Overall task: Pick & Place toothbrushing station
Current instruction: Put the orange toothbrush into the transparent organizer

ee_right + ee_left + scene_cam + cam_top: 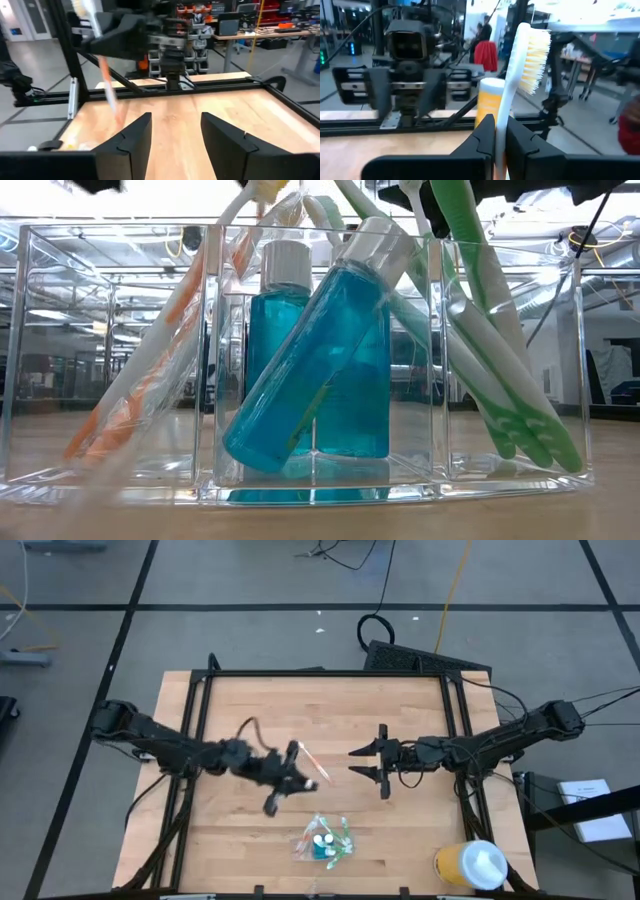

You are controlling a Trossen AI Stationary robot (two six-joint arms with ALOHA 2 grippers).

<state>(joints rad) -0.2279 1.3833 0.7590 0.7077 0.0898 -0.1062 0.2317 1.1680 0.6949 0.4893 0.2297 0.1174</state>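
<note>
The see-through toothbrushing station [322, 840] stands on the wood near the table's near edge. In the low view its clear walls [60, 350] form three compartments. They hold an orange-white toothbrush [150, 370], three blue bottles [320, 370] and green toothbrushes [500, 370]. My left gripper [300, 773] is mid-table, above and beyond the station, shut on a white and orange toothbrush [312, 767]. My right gripper [381, 762] is open and empty to its right, facing it. My left gripper pinches the toothbrush's white upper handle [501, 131], just below the bristle head [536, 55], between its two fingers. The fingers come level from the table's left and lie across the brush. The brush stands nearly upright, head up, its orange lower handle [109, 87] hanging clear of the table.
A yellow cup with a white lid [470, 865] stands at the table's near right corner. A black frame [325, 673] runs along the table's far and side edges. Bare wood lies between the two grippers and the far edge.
</note>
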